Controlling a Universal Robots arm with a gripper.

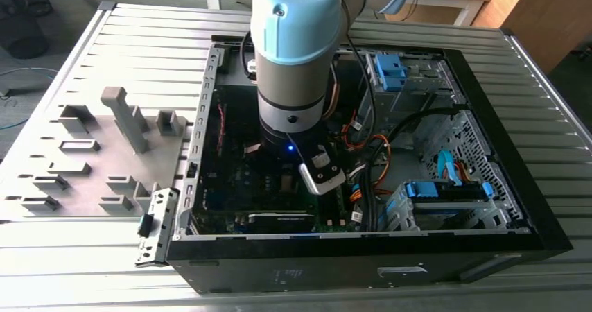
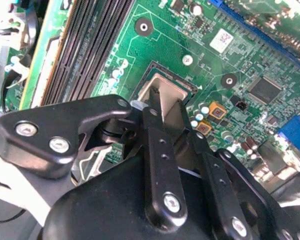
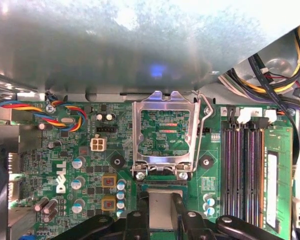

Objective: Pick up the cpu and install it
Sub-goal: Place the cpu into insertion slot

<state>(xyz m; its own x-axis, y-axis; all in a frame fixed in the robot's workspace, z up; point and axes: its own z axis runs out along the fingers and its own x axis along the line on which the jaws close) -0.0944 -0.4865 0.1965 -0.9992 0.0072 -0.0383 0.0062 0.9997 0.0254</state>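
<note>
Pinching the cpu (image 2: 166, 92) between narrow fingers (image 2: 160, 150), gripper (image 2: 168, 102) sits low at the socket (image 2: 151, 70) on the motherboard (image 3: 60, 160) — load frame (image 3: 164, 135) stands open just beside; memory slots (image 3: 245, 165) and cables (image 3: 65, 112) near.

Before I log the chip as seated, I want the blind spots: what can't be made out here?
Exterior view: the arm hides much of the motherboard.
Second wrist view: the pincer covers part of the cpu; seating unclear.
First wrist view: a blurred grey surface cannot be identified.
</note>
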